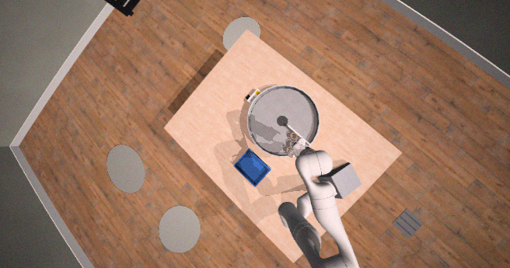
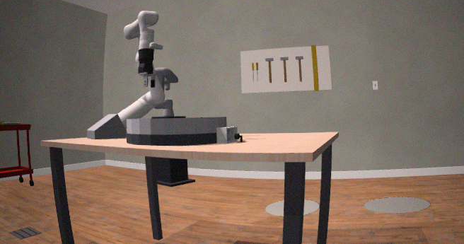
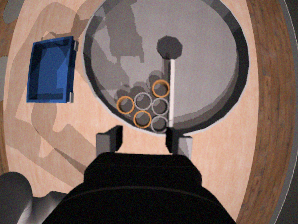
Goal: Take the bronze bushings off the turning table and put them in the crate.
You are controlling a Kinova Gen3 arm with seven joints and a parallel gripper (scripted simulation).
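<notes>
while three ring-shaped orange-bronze bushings [image 3: 160, 81] are standing on the round grey turning table [image 1: 284, 101] [image 2: 177, 125] [image 3: 210, 55], three ring-shaped grey steel bushings [image 3: 143, 94] are sitting among them, the six clustering near the rim. one bronze ring is lying farthest in toward the dark hub [image 1: 282, 120] [image 3: 169, 47], and the other two are lying nearer the rim. a straight pale bar [image 1: 298, 133] [image 3: 172, 95] is running from the hub outward, just beside the cluster. above the table's rim, the black-and-grey two-finger gripper [image 2: 148, 83] [image 3: 144, 135] is hanging with its fingers wide apart, holding nothing. near the turning table but apart from it, the open blue rectangular crate [image 1: 253, 168] [image 3: 51, 70] is resting on the pale wooden table [image 1: 350, 136] [image 2: 276, 146] [image 3: 82, 125]. a small grey box [image 1: 253, 95] [image 2: 226, 135] is standing at the turning table's outer side.
</notes>
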